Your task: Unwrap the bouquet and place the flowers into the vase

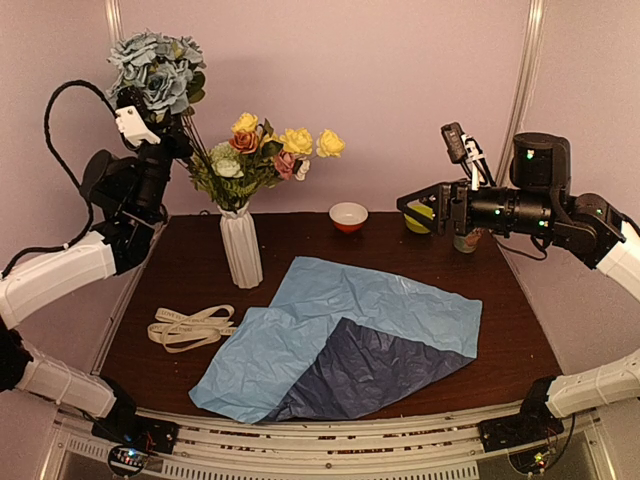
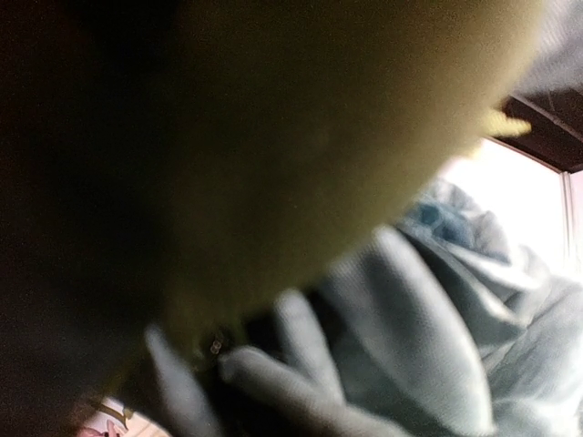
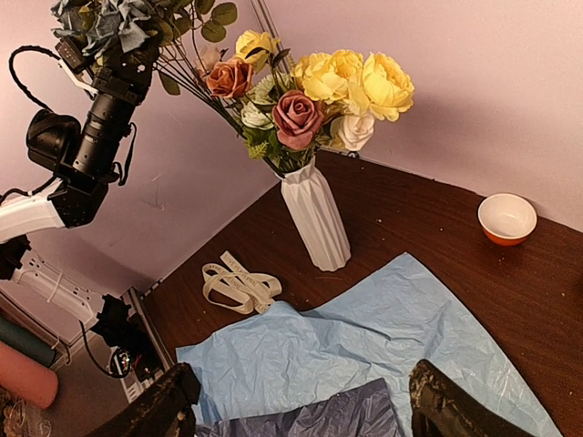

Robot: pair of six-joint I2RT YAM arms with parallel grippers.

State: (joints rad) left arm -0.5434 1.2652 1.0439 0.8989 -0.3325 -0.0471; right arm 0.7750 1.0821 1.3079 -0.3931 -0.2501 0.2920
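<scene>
The vase (image 1: pixel 241 250) stands back left on the tabletop (image 1: pixel 500 290), flowers (image 1: pixel 272 150) in it. The ribbon (image 1: pixel 190 327) lies before it, left of the spread paper (image 1: pixel 340 320); a bowl (image 1: pixel 348 216) sits behind.

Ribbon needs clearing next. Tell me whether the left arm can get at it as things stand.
Probably not yet: the left gripper is shut on the blue flowers, high above the table. The ribbon lies uncovered beside the paper on that arm's side, so otherwise the way looks free.
</scene>
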